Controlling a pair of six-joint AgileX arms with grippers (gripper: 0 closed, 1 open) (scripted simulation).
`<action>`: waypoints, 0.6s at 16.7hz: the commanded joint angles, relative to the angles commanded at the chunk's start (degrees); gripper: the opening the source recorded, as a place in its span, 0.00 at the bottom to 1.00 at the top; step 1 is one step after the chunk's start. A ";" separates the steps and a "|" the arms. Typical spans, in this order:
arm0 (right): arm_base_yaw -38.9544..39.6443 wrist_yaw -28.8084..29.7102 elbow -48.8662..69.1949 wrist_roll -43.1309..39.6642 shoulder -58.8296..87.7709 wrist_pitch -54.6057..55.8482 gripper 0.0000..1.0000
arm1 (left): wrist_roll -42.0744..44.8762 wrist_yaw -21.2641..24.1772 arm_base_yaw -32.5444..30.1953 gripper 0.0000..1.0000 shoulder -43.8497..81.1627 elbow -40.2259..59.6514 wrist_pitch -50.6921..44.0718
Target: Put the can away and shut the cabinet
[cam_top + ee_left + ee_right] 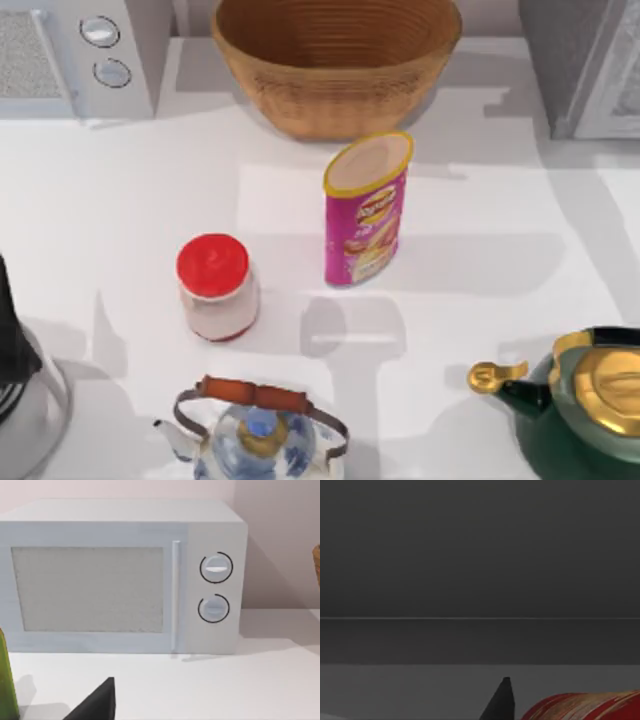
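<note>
I'm seeing the red can at my right gripper's fingers, inside the dark cabinet, so I'm judging shutting the cabinet (590,65) remains. I cannot tell either gripper's finger state.
</note>
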 joint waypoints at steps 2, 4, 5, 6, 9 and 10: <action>-0.61 -0.38 6.84 -0.01 5.62 -1.89 0.00 | 0.00 0.00 0.00 1.00 0.00 0.00 0.00; -1.26 -0.93 16.03 -0.02 12.00 -3.97 0.00 | 0.00 0.00 0.00 1.00 0.00 0.00 0.00; -1.59 -1.26 21.21 -0.02 15.31 -5.03 0.00 | 0.00 0.00 0.00 1.00 0.00 0.00 0.00; -1.94 -1.60 26.44 0.00 18.60 -6.07 0.00 | 0.00 0.00 0.00 1.00 0.00 0.00 0.00; -2.92 -2.65 39.92 0.02 27.60 -8.94 0.00 | 0.00 0.00 0.00 1.00 0.00 0.00 0.00; -3.21 -2.99 43.30 0.01 30.15 -9.78 0.00 | 0.00 0.00 0.00 1.00 0.00 0.00 0.00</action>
